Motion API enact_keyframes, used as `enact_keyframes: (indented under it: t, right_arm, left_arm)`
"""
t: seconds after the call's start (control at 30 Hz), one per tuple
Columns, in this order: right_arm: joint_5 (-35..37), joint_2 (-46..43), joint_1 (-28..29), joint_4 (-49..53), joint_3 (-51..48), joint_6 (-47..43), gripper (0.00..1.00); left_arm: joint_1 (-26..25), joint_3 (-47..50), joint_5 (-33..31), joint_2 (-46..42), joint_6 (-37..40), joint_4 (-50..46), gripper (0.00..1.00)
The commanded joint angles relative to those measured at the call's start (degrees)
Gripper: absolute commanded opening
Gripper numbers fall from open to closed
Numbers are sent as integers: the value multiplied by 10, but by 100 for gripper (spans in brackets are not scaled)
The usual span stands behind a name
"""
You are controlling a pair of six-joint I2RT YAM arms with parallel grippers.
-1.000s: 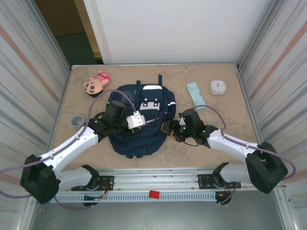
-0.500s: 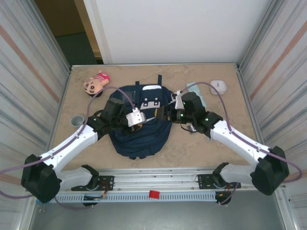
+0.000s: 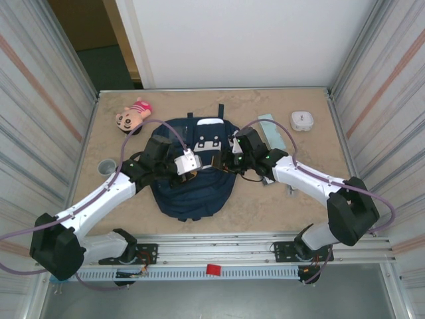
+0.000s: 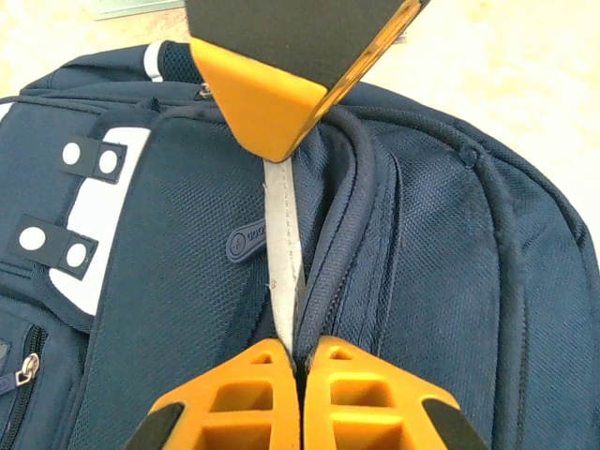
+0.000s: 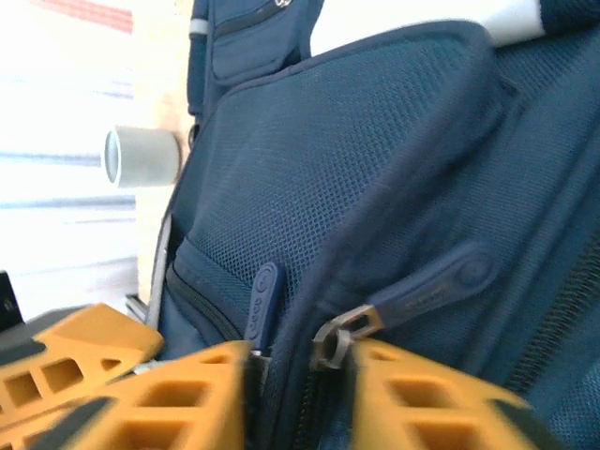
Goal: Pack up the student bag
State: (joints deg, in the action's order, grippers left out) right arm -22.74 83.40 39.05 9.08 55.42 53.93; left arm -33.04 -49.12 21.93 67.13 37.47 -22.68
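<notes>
Left pincer (image 4: pixel 300 354) clamps student bag (image 4: pixel 450 281) trim (image 4: pixel 281 234); right pincer (image 5: pixel 300 375) straddles zipper edge (image 5: pixel 339 339).

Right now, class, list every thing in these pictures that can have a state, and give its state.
student bag: lying flat, front up.
left pincer: shut on the bag's grey trim strip.
right pincer: set either side of the zip pull; grip unclear.
grey cup: upright, mouth up.
white case: looks closed.
plush doll: lying down.

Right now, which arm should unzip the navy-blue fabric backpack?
Right. The right claw straddles the small metal zipper slider of the navy-blue fabric backpack; the left claw is clamped on its grey fabric trim strip, likely bracing it.
</notes>
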Motion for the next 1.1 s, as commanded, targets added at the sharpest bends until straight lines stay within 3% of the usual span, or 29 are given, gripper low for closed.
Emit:
enact_keyframes:
  t: [0.0,0.13,0.27,0.37,0.5,0.6,0.73,0.9,1.0,1.07]
  right_arm:
    - [3,11,8,-21,13,24,12]
    - [4,7,7,-34,14,28,0]
    - [5,0,8,-40,12,32,0]
    - [6,-3,9,-40,12,33,0]
    - [10,-9,11,-41,10,35,0]
    - [11,-15,13,-41,10,37,0]
    - [13,-28,16,-46,7,39,0]
    - [12,-58,16,-46,4,12,2]
    - [28,-89,13,-29,-3,-40,17]
    - [30,-112,0,-18,-14,-91,33]
  left_arm:
    - [2,-20,45,-11,-2,50,0]
    - [0,-13,50,-12,-1,41,2]
    - [-5,-12,50,-10,-10,45,38]
    - [-19,-15,36,0,-9,52,55]
    - [-36,-21,21,24,-14,77,64]
    - [-43,-29,3,47,-16,86,67]
    - [-44,-32,-30,75,-16,93,61]
    - [-39,-30,-39,84,-6,80,18]
    - [-20,-21,24,58,1,77,0]
    - [3,-4,94,31,3,92,0]
